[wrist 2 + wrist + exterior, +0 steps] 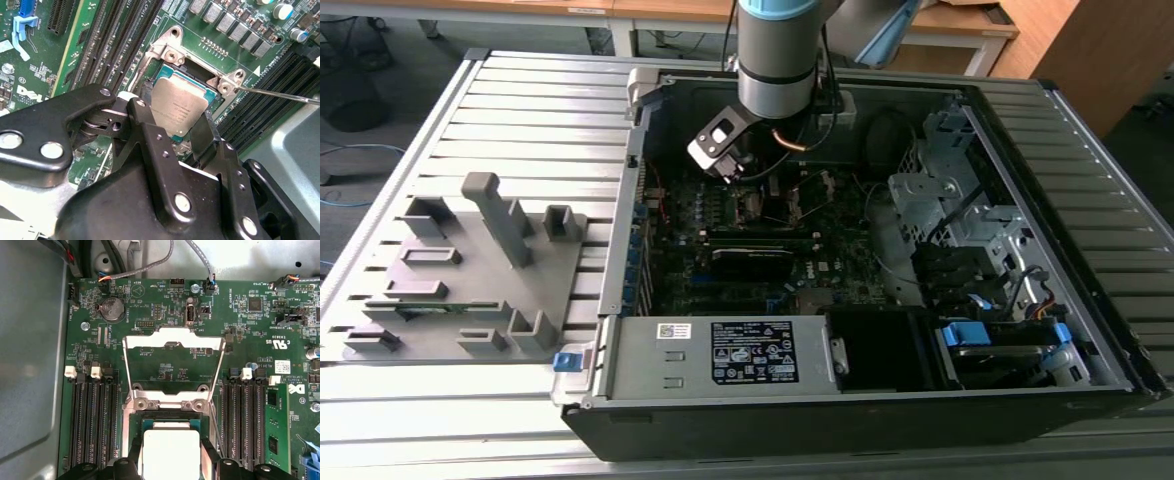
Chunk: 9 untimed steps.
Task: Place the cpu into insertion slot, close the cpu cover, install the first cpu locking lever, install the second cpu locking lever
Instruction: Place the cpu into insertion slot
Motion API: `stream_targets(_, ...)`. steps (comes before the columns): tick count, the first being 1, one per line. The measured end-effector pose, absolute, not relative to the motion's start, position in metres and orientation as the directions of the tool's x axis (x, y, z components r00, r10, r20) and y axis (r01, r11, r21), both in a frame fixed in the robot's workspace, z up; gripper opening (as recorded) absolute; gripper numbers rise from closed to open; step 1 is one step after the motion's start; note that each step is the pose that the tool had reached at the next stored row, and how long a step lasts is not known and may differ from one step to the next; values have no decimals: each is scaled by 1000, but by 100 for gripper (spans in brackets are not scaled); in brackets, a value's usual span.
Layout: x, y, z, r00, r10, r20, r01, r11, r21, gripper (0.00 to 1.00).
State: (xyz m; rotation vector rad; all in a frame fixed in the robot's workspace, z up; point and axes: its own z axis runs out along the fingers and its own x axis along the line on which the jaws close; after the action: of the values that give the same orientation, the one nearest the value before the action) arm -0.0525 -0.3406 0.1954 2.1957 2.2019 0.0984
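Observation:
My gripper [172, 114] is down inside the open computer case [627, 200], shut on the cpu [182, 102], a flat silver-grey square gripped by two opposite edges. The cpu sits slightly tilted right over the insertion slot [194, 71], whose dark rim shows around it. In the first wrist view the cpu [167, 447] shows pale between the black fingers [134, 462], over the insertion slot [170, 416]. Beyond it the cpu cover [172, 339] stands swung open from its hinge bracket. A thin locking lever [280, 95] sticks out, unlatched, beside the socket.
Black memory slots [92, 425] flank the socket on both sides, one with a green module [276, 430]. A grey fixture plate [454, 270] lies at the exterior view's left. A power supply [720, 355] and drive cages [947, 200] crowd the case.

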Motion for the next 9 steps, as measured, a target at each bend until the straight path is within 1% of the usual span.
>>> stream_targets(9, -51, -341, 194, -3, 1000, 23, 998, 2, 66, 54)
